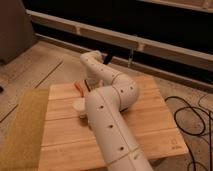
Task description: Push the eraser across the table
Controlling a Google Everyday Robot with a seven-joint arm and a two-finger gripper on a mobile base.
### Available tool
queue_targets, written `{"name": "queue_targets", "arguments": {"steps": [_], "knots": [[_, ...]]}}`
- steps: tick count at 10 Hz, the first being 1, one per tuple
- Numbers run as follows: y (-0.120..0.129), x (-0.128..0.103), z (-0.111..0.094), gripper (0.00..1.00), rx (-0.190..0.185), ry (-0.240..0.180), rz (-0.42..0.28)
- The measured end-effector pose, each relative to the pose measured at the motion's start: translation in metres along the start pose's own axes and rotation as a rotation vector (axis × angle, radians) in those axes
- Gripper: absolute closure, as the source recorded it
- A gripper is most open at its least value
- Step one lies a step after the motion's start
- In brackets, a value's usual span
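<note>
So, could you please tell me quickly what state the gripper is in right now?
Gripper: low over the table at its far edge, mostly hidden behind the arm; state cannot be told.

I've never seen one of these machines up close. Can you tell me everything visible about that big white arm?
The white robot arm looks like smooth plastic: thick rounded segments with small dark holes, joined at bulging elbows. It rises from the lower edge, bends over the light wooden table, then reaches down toward the table's far left part. Its gripper sits there, mostly hidden behind the arm, near an orange object.

dim, warm light; gripper [88,84] shadowed above table [150,125].
</note>
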Motion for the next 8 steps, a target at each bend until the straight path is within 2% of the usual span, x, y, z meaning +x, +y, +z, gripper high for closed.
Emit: {"name": "queue_targets", "arguments": {"steps": [1,3,5,6,7,8], "knots": [[-0.001,-0.010,0.001,1.00,-0.008,-0.031,-0.036],[-0.012,-0.033,-0.012,1.00,0.022,-0.106,-0.107],[-0.029,-0.049,-0.049,1.00,0.061,-0.183,-0.140],[-0.031,-0.054,-0.061,1.00,0.074,-0.205,-0.149],[-0.030,-0.061,-0.077,1.00,0.073,-0.241,-0.156],[-0.030,-0.063,-0.085,1.00,0.066,-0.260,-0.154]]}}
